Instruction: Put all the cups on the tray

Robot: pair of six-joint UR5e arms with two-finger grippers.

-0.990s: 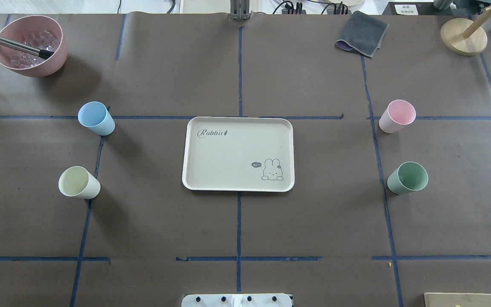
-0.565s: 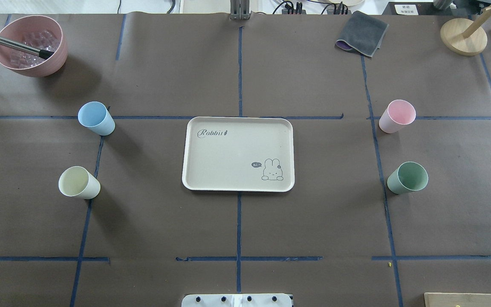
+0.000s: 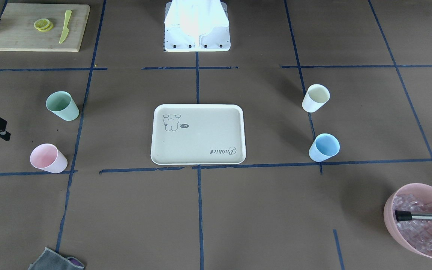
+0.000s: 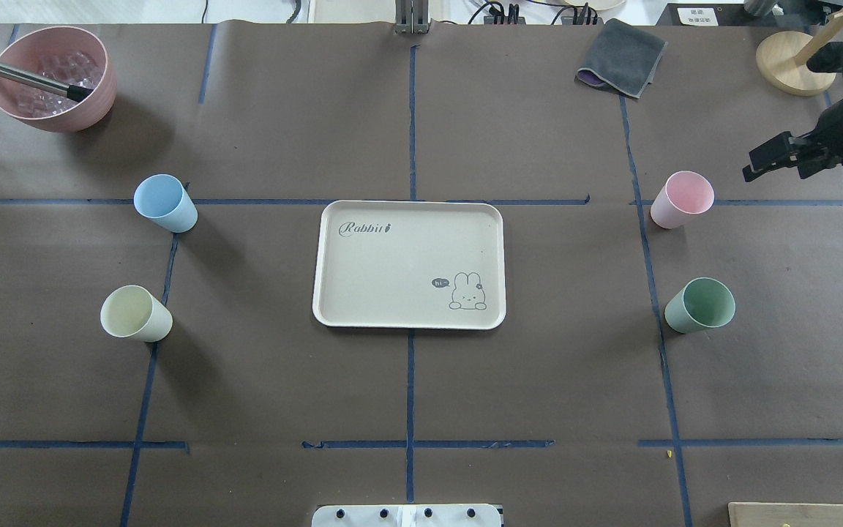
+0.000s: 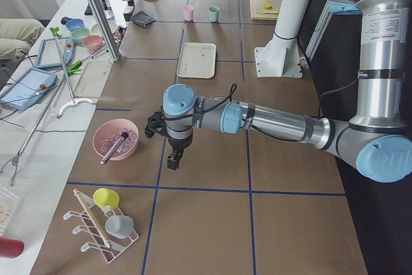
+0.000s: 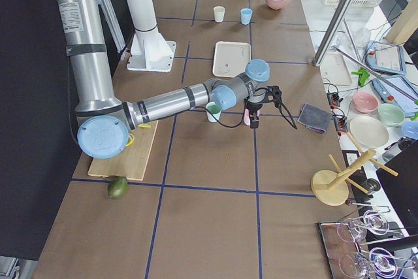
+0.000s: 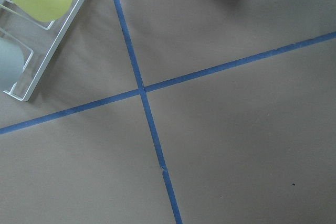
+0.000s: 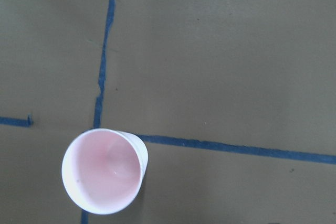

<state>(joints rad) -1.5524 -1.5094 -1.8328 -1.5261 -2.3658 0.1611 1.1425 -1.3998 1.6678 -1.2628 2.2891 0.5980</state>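
Right pincer (image 4: 749, 165) spread, empty, beside pink cup (image 4: 681, 199) near right edge of table (image 4: 538, 380).
Cup looks light, rigid, smooth; pinch across rim wall. Left pincer (image 5: 173, 161): spread, empty.

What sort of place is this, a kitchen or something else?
Most likely a robotics test lab, not a kitchen: a robot arm reaches over a paper-covered table marked into a grid with blue tape, and blue-rimmed plastic trays lie alongside.
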